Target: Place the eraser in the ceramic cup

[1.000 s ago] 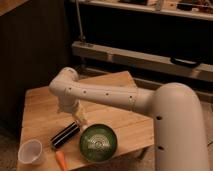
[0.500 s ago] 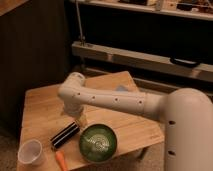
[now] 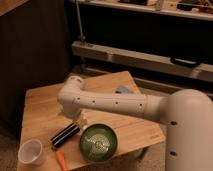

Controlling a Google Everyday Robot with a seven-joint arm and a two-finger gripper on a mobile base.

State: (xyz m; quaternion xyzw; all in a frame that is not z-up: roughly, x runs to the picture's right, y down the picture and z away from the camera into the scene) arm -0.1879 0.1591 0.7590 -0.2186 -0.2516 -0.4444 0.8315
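The eraser (image 3: 65, 135), a flat black block with pale stripes, lies slanted on the wooden table (image 3: 45, 102) near its front edge. The ceramic cup (image 3: 31, 151), small and white, stands upright at the front left corner, a short way left of the eraser. My white arm (image 3: 110, 104) reaches in from the right and bends down over the table. My gripper (image 3: 80, 121) hangs just above the eraser's right end, between it and the green bowl, and is mostly hidden by the arm.
A glossy green bowl (image 3: 98, 141) sits right of the eraser at the front edge. An orange carrot-like piece (image 3: 61, 160) lies in front of the eraser. A small bluish item (image 3: 123, 90) lies at the table's back right. Dark shelving (image 3: 150, 55) stands behind.
The arm's bend has shifted a little to the right and the gripper has come lower toward the eraser's right end. The eraser, cup and bowl have stayed put.
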